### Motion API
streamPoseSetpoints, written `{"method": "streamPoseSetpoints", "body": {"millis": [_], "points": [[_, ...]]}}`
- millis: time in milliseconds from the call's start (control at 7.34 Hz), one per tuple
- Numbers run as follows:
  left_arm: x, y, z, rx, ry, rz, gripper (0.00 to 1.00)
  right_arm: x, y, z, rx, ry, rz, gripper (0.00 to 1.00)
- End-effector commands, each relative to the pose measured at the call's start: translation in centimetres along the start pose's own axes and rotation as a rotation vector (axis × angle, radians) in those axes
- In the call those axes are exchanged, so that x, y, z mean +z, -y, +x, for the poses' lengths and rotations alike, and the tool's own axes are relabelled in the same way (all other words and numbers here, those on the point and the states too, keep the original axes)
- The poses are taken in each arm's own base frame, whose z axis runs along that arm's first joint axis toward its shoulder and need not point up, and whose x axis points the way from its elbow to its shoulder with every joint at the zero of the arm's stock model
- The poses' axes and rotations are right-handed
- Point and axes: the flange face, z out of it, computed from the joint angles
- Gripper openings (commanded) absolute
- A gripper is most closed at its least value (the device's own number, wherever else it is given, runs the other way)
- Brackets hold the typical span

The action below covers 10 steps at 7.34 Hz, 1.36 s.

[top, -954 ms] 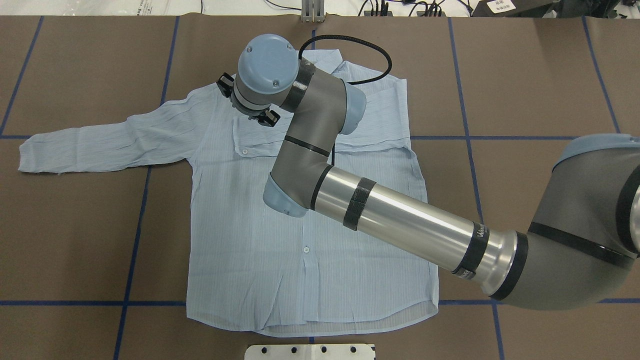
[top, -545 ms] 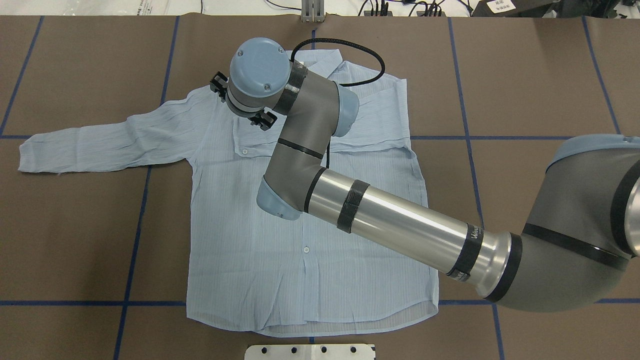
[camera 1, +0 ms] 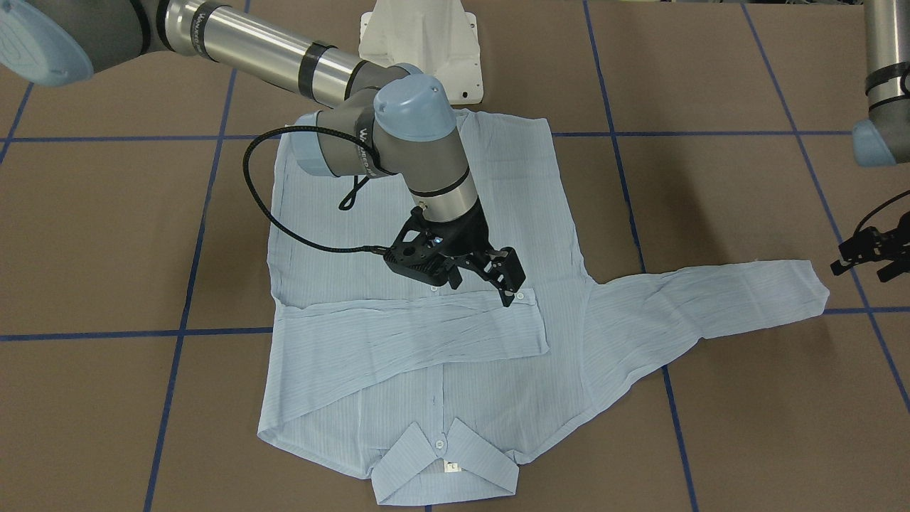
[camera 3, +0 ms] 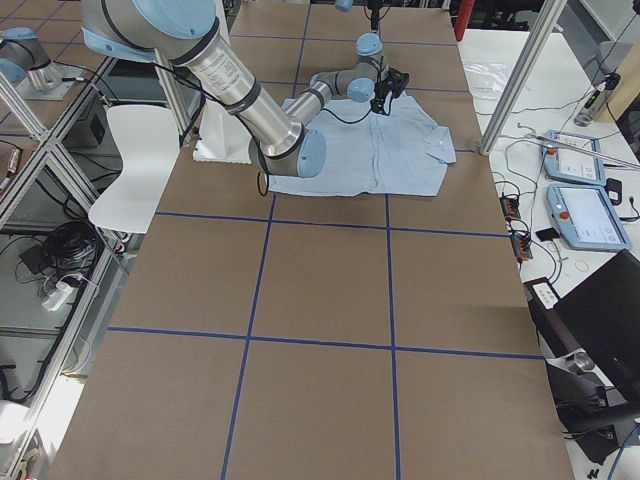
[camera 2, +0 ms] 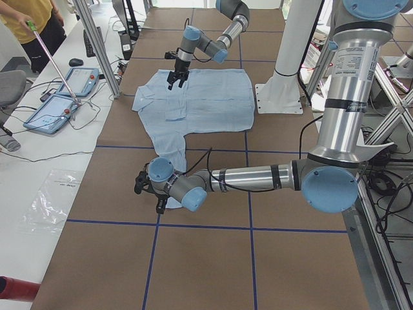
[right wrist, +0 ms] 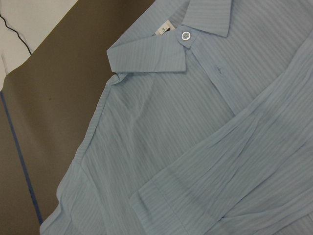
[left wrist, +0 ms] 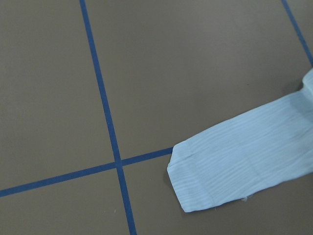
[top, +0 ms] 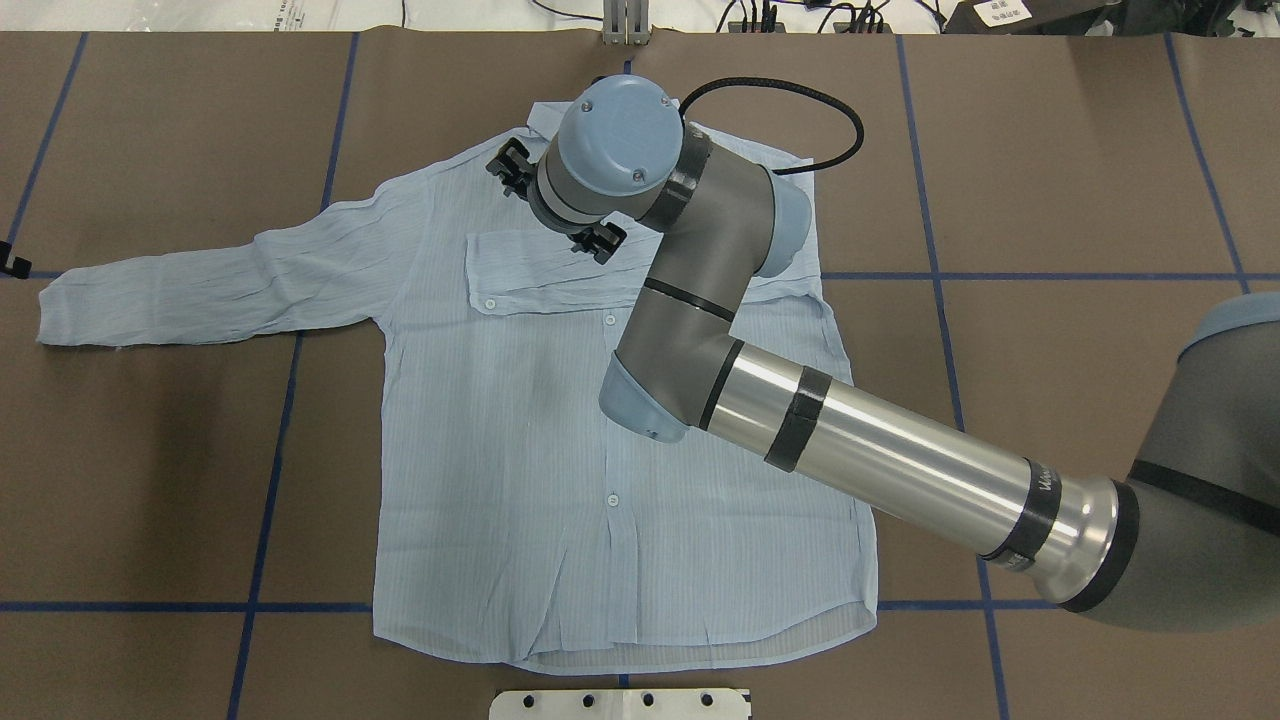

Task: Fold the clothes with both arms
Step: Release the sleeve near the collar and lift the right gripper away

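Here's the shirt (top: 500, 480), flat and face up in the middle of the brown table (top: 150, 470), its collar (camera 1: 412, 462) pointing away from the robot and its hem (top: 620, 655) near the white base (top: 620, 703). One sleeve (camera 1: 405, 334) is folded across the chest, with its long edges running straight and its cuff ending past the button line. The right gripper (camera 1: 482, 288) hangs over that cuff end with its fingers spread wide and nothing held; whether a tip touches the cloth, I can't tell. The right arm (top: 880, 460) slants in over the shirt's right side, covering that edge. On the other side, the other sleeve (camera 1: 711, 299) stretches straight out along the table, its cuff (left wrist: 195, 181) lying flat beside a crossing of blue lines (left wrist: 112, 147). The left gripper (camera 1: 864, 267) sits just beyond that cuff, fingers apart, gripping nothing. Bare brown surface runs wide round the shirt's side edges and beyond the sleeve tip, and a narrower strip shows past the collar.
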Motion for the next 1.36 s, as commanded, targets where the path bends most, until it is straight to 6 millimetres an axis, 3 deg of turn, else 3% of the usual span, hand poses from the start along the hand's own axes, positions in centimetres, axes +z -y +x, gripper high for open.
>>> {"method": "streamPoseSetpoints", "body": {"millis": [0, 409, 681, 954, 1090, 1226], "points": [[3.2, -0.5, 0.5, 0.004, 0.027, -0.008, 0.87, 0.2, 1.1, 1.1, 0.005, -0.005, 0.006, 1.0], [3.5, -0.1, 1.0, 0.01, 0.025, -0.011, 0.79, 0.0, 0.9, 0.9, 0.004, 0.003, 0.003, 1.0], [5.0, 0.8, 1.9, 0.02, 0.025, -0.032, 0.78, -0.2, 1.0, 1.4, 0.005, 0.007, 0.003, 1.0], [5.5, 0.5, 1.4, 0.013, 0.029, -0.042, 0.69, -0.2, 0.9, 1.4, 0.006, 0.008, 0.002, 1.0], [5.6, 0.4, 1.3, 0.002, 0.031, -0.044, 0.44, -0.3, 1.0, 1.4, 0.005, 0.007, 0.003, 1.0], [5.5, 0.6, 1.5, -0.048, 0.029, -0.041, 0.01, -0.2, 1.2, 1.6, 0.005, 0.001, 0.005, 1.0]]}}
